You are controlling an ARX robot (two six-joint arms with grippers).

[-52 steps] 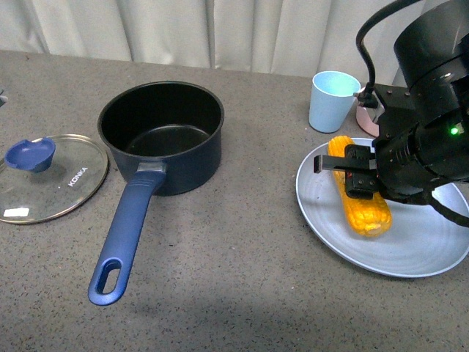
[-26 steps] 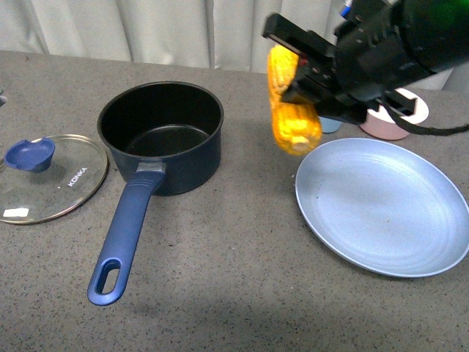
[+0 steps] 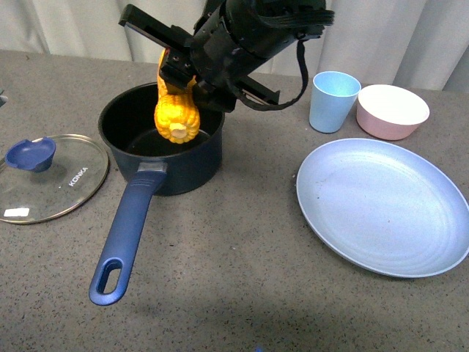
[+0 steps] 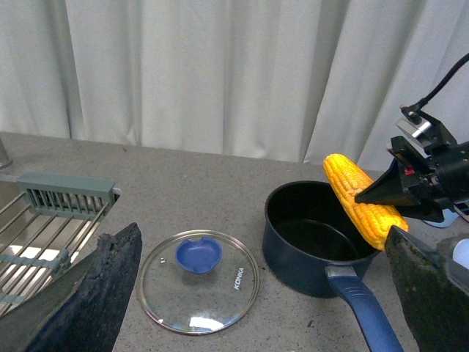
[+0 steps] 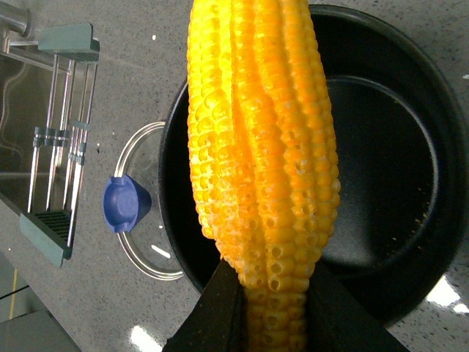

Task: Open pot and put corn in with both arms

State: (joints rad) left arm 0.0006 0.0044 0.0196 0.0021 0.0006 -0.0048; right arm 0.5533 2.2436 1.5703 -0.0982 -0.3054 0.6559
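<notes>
A grey speckled surface runs back to pale pleated curtains. The right gripper is clamped on the corn, which hangs tilted over the open pot. Its lower end may dip just inside the rim, but the angle makes that hard to judge. The left gripper hovers with its fingers spread wide and nothing between them.

The glass lid lies flat beside the pot, and a wire rack sits beyond the lid at the surface's edge. On the pot's other side are a blue plate, a blue cup and a pink bowl.
</notes>
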